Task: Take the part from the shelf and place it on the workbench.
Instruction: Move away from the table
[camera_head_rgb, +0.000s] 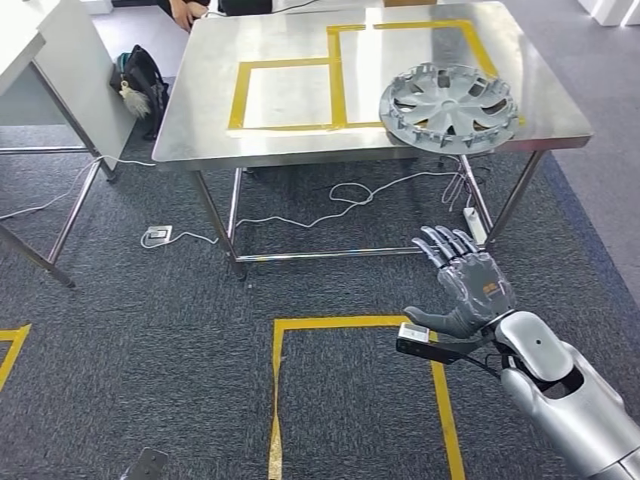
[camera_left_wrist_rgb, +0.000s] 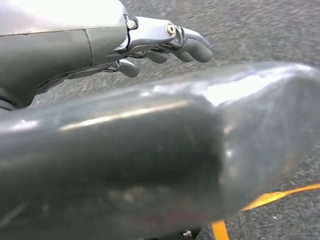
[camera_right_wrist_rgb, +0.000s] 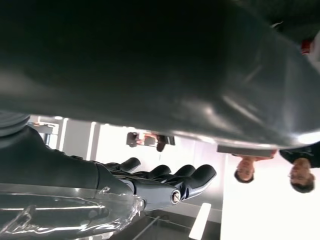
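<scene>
Hubcap (camera_head_rgb: 450, 108) lies on workbench (camera_head_rgb: 302, 30) (both hands' fingers (camera_head_rgb: 445, 243) spread, empty).

1. The left hand (camera_left_wrist_rgb: 151, 42) reaches out over dark grey carpet (camera_left_wrist_rgb: 264, 30), its fingers (camera_left_wrist_rgb: 192, 47) extended close together and holding nothing.
2. A smooth, blurred silver-grey casing (camera_left_wrist_rgb: 151, 155) lies alongside the hand.
3. Yellow floor tape (camera_left_wrist_rgb: 279, 195) crosses the carpet beyond the casing.

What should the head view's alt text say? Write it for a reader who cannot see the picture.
A silver hubcap lies on the right end of a steel workbench marked with yellow tape rectangles. The robot's right hand, open and holding nothing, reaches out over grey carpet below the bench.
</scene>
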